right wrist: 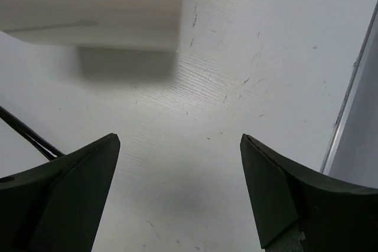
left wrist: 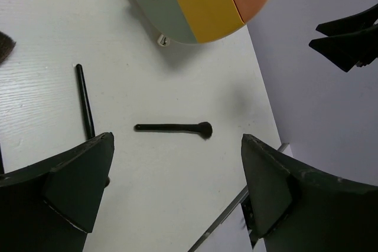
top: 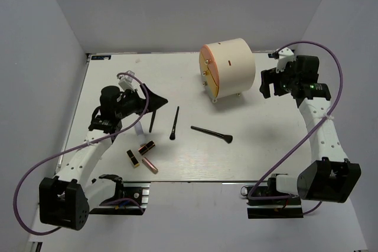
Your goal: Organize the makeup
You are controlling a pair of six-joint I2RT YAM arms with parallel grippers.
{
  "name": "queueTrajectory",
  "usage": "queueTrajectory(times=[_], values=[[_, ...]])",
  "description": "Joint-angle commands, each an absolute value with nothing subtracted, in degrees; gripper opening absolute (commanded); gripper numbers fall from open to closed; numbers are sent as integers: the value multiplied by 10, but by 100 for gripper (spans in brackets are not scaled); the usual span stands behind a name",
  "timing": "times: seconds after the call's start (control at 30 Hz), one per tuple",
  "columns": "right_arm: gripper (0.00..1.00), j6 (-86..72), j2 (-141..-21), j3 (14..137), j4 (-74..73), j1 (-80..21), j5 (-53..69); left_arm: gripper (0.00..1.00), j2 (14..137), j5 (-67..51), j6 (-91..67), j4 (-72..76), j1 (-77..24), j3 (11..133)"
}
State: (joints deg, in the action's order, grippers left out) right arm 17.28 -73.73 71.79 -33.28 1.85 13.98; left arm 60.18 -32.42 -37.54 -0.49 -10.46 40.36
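Black brushes (top: 174, 123) and lipstick tubes (top: 142, 154), loose, near-left of the cream cylinder (top: 227, 68); left gripper (top: 158, 101) left of it, right gripper (top: 269, 84) just right, both jaws released, empty; drawer opening seemingly pending, calling for left gripper to reach a drawer knob

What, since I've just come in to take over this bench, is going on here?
Two robot arms are set to tidy makeup, but neither holds anything. Three brushes lie loose on the table, and three lipsticks lie near its front edge. The left gripper hovers open over the brushes. The right gripper hangs open beside the round drawer box. Nothing looks put away yet.
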Motion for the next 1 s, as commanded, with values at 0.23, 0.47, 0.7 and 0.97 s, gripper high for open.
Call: queueTrajectory(times=[0.23,0.47,0.7,0.97], values=[[89,300,-695,759,-365,16,185,98,676,-319,-361,53,-157,472],[88,305,-731,806,-351,18,184,67,727,-291,-345,33,-183,518],[58,168,-801,894,-309,18,204,49,792,-267,-363,52,-206,555],[89,55,-891,947,-259,20,289,76,894,-274,-460,195,-211,580]])
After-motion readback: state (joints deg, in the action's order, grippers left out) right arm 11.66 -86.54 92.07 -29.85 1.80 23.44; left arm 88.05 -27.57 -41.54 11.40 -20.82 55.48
